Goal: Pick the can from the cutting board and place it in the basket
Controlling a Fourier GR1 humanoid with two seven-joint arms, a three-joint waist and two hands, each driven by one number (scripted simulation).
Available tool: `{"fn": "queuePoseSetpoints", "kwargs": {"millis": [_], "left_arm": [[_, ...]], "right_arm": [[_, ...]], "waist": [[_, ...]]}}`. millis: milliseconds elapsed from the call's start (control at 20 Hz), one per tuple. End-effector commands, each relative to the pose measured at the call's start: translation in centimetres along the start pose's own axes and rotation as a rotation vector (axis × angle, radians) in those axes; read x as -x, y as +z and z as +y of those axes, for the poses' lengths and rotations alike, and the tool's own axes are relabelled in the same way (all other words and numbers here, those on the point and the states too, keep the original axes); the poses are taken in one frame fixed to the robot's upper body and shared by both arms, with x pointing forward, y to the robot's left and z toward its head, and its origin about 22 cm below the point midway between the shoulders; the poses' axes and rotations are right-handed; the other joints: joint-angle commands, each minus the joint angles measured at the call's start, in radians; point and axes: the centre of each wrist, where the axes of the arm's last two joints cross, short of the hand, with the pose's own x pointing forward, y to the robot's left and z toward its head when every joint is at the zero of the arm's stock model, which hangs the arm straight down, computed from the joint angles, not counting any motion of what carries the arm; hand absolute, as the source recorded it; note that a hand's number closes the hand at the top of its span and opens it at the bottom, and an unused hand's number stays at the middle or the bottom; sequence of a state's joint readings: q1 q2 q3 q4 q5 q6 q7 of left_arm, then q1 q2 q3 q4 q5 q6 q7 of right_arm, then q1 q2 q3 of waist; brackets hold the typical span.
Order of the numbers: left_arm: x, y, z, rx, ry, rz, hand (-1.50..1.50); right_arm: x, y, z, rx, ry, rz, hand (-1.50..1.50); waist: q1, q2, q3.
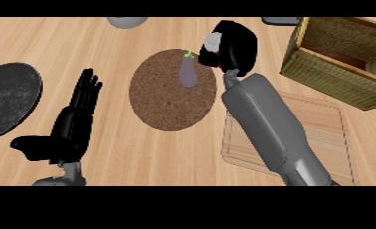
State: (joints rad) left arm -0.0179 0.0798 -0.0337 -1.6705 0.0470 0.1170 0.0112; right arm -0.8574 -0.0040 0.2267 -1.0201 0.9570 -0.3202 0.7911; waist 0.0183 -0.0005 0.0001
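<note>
While the right hand (235, 46) clutches the can (211, 41), wooden counter (110, 168), cutting board (327, 123), basket (330, 58), left hand (73, 118) flat

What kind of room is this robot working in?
Most likely a kitchen: a wooden counter carrying a cutting board, an eggplant on a round cork mat, and a wicker basket.

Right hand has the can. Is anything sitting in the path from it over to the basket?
Nothing visible blocks it. The right hand, curled round the can, is above the counter left of the basket, with bare wood between them. The eggplant on the round mat lies on the opposite side.
</note>
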Motion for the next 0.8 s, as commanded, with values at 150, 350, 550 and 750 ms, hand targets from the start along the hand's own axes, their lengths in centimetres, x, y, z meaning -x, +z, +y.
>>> {"fn": "queuePoseSetpoints", "kwargs": {"millis": [150, 350, 550, 750], "left_arm": [[-1.4, -1.1, 0.2, -0.028, 0.008, 0.010, 0.00], [0.3, -0.4, -1.3, -0.019, -0.013, 0.000, 0.00], [-0.8, 0.3, 0.6, -0.039, -0.023, -0.012, 0.00], [-0.8, -0.8, 1.3, -0.035, -0.011, -0.004, 0.00]], "right_arm": [[-5.8, 3.4, -7.1, 0.120, -0.191, -0.076, 1.50], [-5.6, 4.9, -9.8, 0.148, -0.184, -0.007, 1.50], [-3.9, 4.0, -12.0, 0.181, -0.122, 0.082, 1.50], [-2.6, 0.8, -14.6, 0.235, -0.030, 0.154, 1.50]], "waist": [[-0.032, -0.010, 0.000], [-0.029, -0.005, 0.000], [-0.026, -0.006, 0.000], [-0.025, -0.003, -0.001]]}}
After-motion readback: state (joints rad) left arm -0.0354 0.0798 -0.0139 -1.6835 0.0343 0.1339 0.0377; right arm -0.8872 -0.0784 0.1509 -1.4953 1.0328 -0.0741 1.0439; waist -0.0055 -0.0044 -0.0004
